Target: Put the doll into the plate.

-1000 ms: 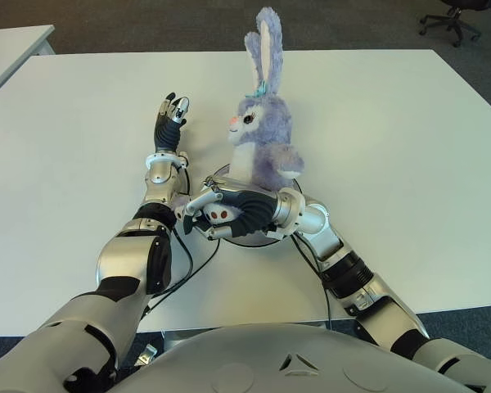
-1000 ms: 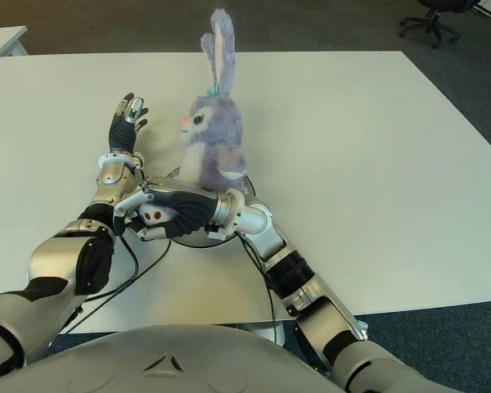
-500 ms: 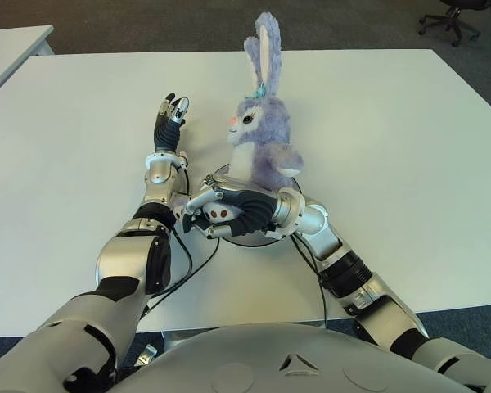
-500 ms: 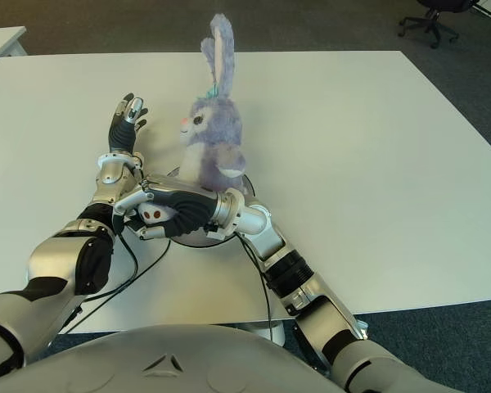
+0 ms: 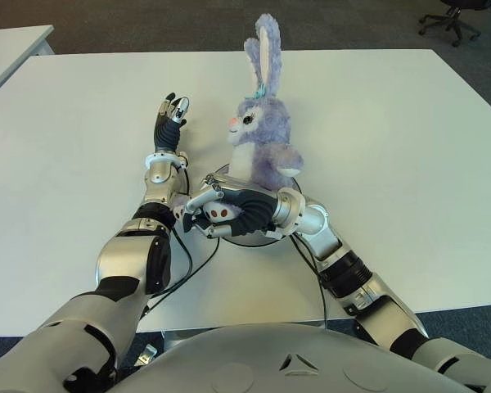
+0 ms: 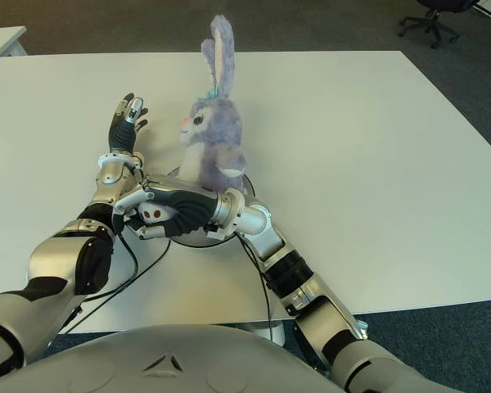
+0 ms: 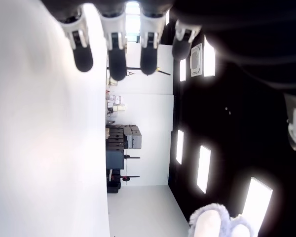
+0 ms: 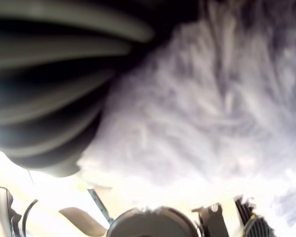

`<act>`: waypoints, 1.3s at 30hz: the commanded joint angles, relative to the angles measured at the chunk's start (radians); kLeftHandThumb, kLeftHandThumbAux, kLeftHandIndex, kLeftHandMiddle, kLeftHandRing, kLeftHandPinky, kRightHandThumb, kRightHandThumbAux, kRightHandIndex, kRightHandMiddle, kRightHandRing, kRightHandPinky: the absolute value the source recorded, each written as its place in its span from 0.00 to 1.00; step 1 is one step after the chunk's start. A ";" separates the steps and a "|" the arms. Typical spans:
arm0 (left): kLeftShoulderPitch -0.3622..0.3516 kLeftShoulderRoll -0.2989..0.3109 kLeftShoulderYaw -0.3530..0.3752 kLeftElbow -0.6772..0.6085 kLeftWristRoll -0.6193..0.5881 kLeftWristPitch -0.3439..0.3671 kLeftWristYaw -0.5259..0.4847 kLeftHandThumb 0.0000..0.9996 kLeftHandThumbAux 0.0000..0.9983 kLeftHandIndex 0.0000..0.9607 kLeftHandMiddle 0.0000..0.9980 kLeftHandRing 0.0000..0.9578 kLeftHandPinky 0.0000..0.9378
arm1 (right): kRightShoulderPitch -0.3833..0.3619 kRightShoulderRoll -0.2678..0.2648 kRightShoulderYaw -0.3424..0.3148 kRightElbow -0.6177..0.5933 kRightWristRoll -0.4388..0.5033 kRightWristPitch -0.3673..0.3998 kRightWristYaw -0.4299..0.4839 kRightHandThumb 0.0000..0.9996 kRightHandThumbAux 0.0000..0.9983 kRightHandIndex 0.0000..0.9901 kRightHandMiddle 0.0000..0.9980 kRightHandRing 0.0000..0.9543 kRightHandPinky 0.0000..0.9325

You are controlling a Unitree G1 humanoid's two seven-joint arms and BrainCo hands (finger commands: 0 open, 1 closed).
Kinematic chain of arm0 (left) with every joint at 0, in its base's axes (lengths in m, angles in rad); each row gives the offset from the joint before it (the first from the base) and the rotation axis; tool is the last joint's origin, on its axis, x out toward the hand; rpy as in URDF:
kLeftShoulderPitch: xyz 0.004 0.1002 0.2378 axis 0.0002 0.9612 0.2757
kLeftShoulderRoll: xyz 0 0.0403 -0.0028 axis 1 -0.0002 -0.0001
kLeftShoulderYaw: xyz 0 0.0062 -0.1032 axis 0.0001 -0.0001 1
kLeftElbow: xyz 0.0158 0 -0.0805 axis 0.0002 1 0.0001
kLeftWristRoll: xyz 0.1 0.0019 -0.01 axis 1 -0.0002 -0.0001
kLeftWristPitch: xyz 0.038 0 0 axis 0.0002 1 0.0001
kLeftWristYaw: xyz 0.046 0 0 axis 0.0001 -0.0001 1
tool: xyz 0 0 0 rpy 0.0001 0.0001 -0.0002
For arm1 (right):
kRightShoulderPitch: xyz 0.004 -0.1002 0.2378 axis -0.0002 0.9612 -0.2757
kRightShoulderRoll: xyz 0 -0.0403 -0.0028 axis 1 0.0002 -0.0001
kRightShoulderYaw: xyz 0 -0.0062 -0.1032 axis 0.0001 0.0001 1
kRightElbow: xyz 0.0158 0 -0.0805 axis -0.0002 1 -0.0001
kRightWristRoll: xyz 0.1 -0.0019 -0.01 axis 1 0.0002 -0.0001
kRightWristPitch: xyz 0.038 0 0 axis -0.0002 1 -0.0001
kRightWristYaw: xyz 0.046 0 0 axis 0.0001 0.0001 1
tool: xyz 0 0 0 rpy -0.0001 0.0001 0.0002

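The doll (image 5: 262, 135), a purple rabbit, sits upright in the plate (image 5: 288, 190), just behind the right hand (image 5: 229, 214). That hand's fingers curl in front of the doll's base, over the plate's near rim; whether they grip it, I cannot tell. The left hand (image 5: 170, 116) stands beside the doll, on its left, fingers straight and apart, holding nothing, above the white table (image 5: 393, 139).

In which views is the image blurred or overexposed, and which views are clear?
Right wrist view: the doll fills it as soft, unfocused purple fur, with a bright washed-out band below. Left wrist view: ceiling lights glare white and the table is overexposed. Both eye views: evenly lit and sharp, doll sitting upright in the plate.
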 commanded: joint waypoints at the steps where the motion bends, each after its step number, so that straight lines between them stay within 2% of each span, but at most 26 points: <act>1: 0.093 -0.025 0.001 0.066 0.005 0.067 0.004 0.00 0.39 0.02 0.14 0.15 0.15 | 0.040 0.027 -0.014 0.025 -0.040 -0.013 -0.029 0.70 0.72 0.44 0.74 0.78 0.77; 9: 0.090 -0.025 0.005 0.066 0.001 0.075 0.008 0.00 0.38 0.02 0.14 0.15 0.14 | 0.029 0.027 -0.039 0.027 -0.133 -0.030 -0.096 0.68 0.72 0.43 0.70 0.74 0.72; 14: 0.089 -0.026 0.005 0.066 0.001 0.075 0.012 0.00 0.38 0.02 0.14 0.15 0.14 | 0.031 0.017 -0.045 0.030 -0.171 -0.027 -0.125 0.68 0.72 0.42 0.65 0.68 0.65; 15: 0.088 -0.026 0.005 0.067 0.002 0.074 0.014 0.00 0.38 0.02 0.14 0.16 0.14 | 0.034 0.014 -0.046 0.034 -0.181 -0.028 -0.131 0.67 0.72 0.41 0.53 0.57 0.56; 16: 0.088 -0.026 0.004 0.067 0.004 0.073 0.017 0.00 0.38 0.02 0.14 0.16 0.14 | 0.036 0.013 -0.048 0.035 -0.192 -0.026 -0.140 0.67 0.72 0.41 0.51 0.55 0.54; 17: 0.088 -0.026 0.003 0.067 0.005 0.073 0.018 0.00 0.38 0.01 0.15 0.16 0.13 | 0.036 0.014 -0.049 0.035 -0.199 -0.025 -0.146 0.42 0.57 0.29 0.44 0.47 0.45; 18: 0.088 -0.026 0.003 0.067 0.005 0.072 0.020 0.00 0.38 0.01 0.15 0.16 0.13 | 0.037 0.015 -0.051 0.033 -0.206 -0.024 -0.154 0.36 0.54 0.26 0.43 0.45 0.43; 19: 0.088 -0.026 0.003 0.067 0.006 0.072 0.021 0.00 0.38 0.01 0.15 0.17 0.13 | 0.037 0.016 -0.052 0.032 -0.211 -0.023 -0.160 0.34 0.52 0.23 0.38 0.40 0.37; 20: 0.087 -0.027 0.002 0.067 0.006 0.072 0.023 0.00 0.38 0.01 0.15 0.17 0.13 | 0.036 0.018 -0.056 0.034 -0.222 -0.025 -0.171 0.33 0.51 0.23 0.37 0.39 0.36; 21: 0.086 -0.027 0.002 0.067 0.006 0.072 0.025 0.00 0.38 0.01 0.15 0.17 0.12 | 0.035 0.020 -0.058 0.036 -0.229 -0.027 -0.178 0.32 0.49 0.18 0.30 0.31 0.27; 22: 0.086 -0.027 0.002 0.067 0.007 0.071 0.027 0.00 0.38 0.01 0.15 0.17 0.11 | 0.033 0.020 -0.061 0.037 -0.236 -0.028 -0.185 0.31 0.48 0.16 0.27 0.28 0.24; 32: 0.084 -0.037 0.005 0.064 0.002 0.067 0.044 0.00 0.37 0.03 0.17 0.19 0.13 | 0.017 0.004 -0.064 0.027 -0.276 -0.011 -0.211 0.30 0.44 0.11 0.15 0.16 0.18; 36: 0.084 -0.040 0.006 0.062 0.000 0.063 0.050 0.00 0.37 0.02 0.18 0.18 0.08 | 0.017 0.002 -0.064 0.019 -0.269 0.007 -0.206 0.34 0.42 0.10 0.12 0.13 0.15; 39: 0.085 -0.042 0.005 0.062 0.003 0.059 0.055 0.00 0.37 0.01 0.18 0.19 0.10 | 0.018 -0.003 -0.061 0.009 -0.261 0.025 -0.197 0.35 0.40 0.08 0.07 0.08 0.12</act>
